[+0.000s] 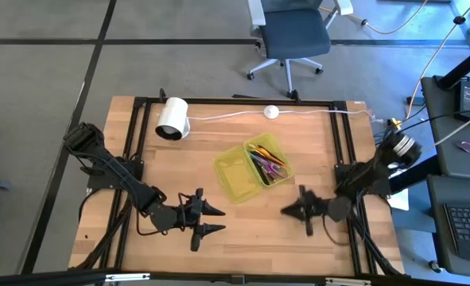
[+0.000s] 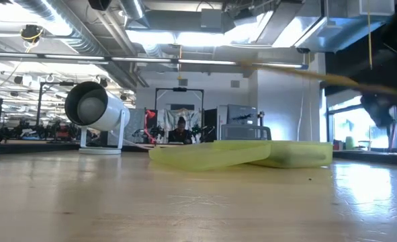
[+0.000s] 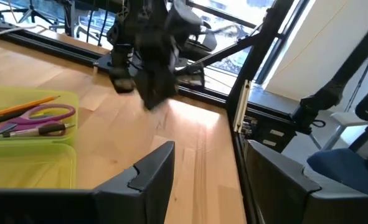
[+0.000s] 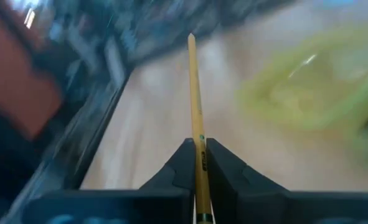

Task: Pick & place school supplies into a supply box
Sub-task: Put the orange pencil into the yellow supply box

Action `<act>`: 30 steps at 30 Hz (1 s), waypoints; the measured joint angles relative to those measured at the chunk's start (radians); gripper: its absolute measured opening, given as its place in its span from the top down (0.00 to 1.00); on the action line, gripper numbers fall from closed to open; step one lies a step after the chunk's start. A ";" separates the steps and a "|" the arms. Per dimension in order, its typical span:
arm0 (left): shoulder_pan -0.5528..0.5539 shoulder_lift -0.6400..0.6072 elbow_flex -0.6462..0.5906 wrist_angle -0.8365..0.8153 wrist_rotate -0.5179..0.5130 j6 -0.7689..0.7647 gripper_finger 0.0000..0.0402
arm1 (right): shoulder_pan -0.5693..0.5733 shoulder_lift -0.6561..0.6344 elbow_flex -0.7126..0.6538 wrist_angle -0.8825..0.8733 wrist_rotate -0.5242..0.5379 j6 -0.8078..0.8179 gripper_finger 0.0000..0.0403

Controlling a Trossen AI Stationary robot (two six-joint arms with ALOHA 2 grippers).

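Observation:
The supply box (image 1: 236,176), a yellow-green tray, lies mid-table. Pens, pencils and purple-handled scissors (image 3: 37,117) lie in its right compartment (image 1: 268,162). Right of the box, near the front, my right gripper (image 1: 286,211) is shut on a yellow pencil (image 4: 195,93). In the low view the pencil (image 2: 289,72) shows as a blurred streak high above the box. My left gripper (image 1: 216,221) hovers open left of the box's near end, with nothing between its fingers (image 3: 154,171). My right gripper pinches the pencil's rear part (image 4: 199,134) between its two fingers. The fingers are roughly level and point toward the table's left. The pencil runs along them and sticks out forward, tip (image 4: 191,38) ahead. It is lifted clear of the table.
A white cylinder lamp (image 1: 172,117) stands at the far left, and a white puck on a cable (image 1: 271,112) lies at the far edge. Black frame rails (image 1: 342,151) run along the table's sides. Bare wood lies between the two grippers.

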 joint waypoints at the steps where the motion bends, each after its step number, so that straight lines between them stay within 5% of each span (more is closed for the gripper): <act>1: 0.000 0.000 0.000 0.000 -0.002 -0.003 0.54 | -0.014 -0.041 -0.011 0.001 0.039 -0.003 0.93; 9: 0.000 0.000 0.000 0.000 -0.009 -0.024 0.54 | -0.200 -0.307 -0.008 -0.173 0.206 -0.130 0.93; 18: 0.000 0.000 0.000 0.000 -0.010 -0.070 0.54 | -0.462 -0.389 0.074 -0.779 0.019 0.070 0.93; 30: 0.002 0.000 0.000 0.000 -0.044 -0.062 0.54 | -0.685 -0.387 0.086 -0.824 -0.194 -0.003 0.92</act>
